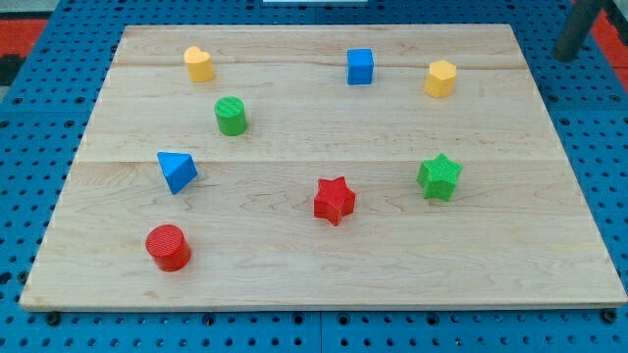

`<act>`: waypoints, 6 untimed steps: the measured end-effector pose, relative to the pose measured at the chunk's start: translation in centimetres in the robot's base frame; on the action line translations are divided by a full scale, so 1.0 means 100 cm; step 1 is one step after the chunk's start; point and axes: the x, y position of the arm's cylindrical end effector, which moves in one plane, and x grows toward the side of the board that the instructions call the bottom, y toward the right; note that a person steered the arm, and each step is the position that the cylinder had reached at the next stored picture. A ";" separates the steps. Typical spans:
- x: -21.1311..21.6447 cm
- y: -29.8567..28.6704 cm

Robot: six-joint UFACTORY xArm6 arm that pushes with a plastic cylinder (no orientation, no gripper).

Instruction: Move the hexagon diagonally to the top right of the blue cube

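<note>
**Rod moving, off the board, hexagon waiting beside the blue cube**

Nearest the view's bottom, on the wooden board [324,265], a red cylinder [169,246] sits low on the left, well apart from everything. Further up come a red star [334,200], a green star [439,176] to its right, and a blue triangular block [177,171] on the left. Beyond those stands a green cylinder [232,116]. Along the far row lie a yellow heart [199,64], the blue cube [360,67] and, near it on the right and slightly lower, the yellow hexagon [441,78].

That hexagon lies roughly level with the cube, so I judge it needs a nudge toward the view's top to end up diagonally above and right.

At the view's top right corner a dark rod [577,29] is off the board, moving, clear of the blocks. It touches nothing and carries nothing. My tip seems to be near the rod's lower end, but it is blurred and I cannot place it exactly.
</note>
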 end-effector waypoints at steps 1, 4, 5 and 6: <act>0.081 -0.057; 0.028 -0.170; -0.006 -0.170; 0.008 -0.161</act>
